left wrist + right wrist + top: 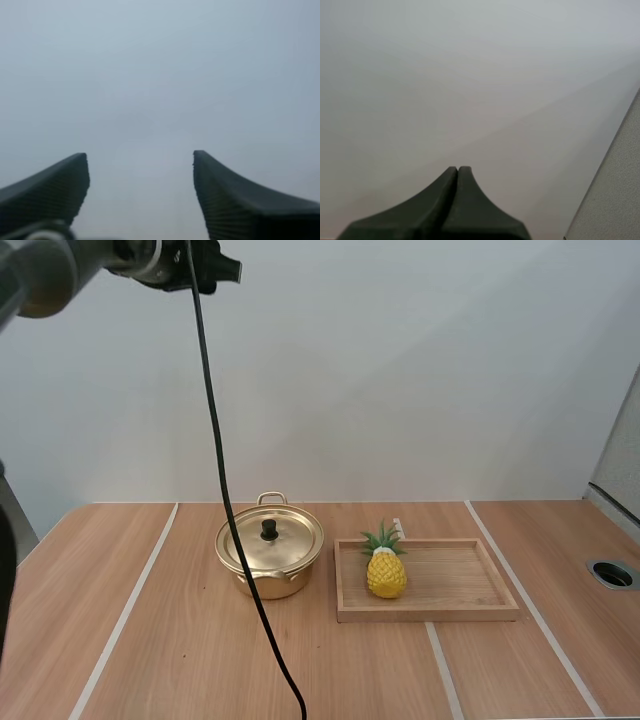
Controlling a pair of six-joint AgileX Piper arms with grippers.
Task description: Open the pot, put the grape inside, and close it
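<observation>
A gold pot [268, 562] with its lid [270, 540] on, topped by a black knob, stands at the table's middle. Right of it lies a wooden tray [460, 585] holding a yellow toy pineapple [386, 570] with green leaves at its left end; I see no grapes. My left arm is raised high above the table's far left, and its gripper [228, 270] is far above the pot. In the left wrist view that gripper [140, 157] is open, facing a plain grey wall with nothing between the fingers. My right gripper [457, 170] is shut on nothing, also facing the wall.
The wooden table [180, 640] has pale stripes running front to back. A round grommet hole [612, 573] sits near its right edge. A grey panel [620, 470] stands at the far right.
</observation>
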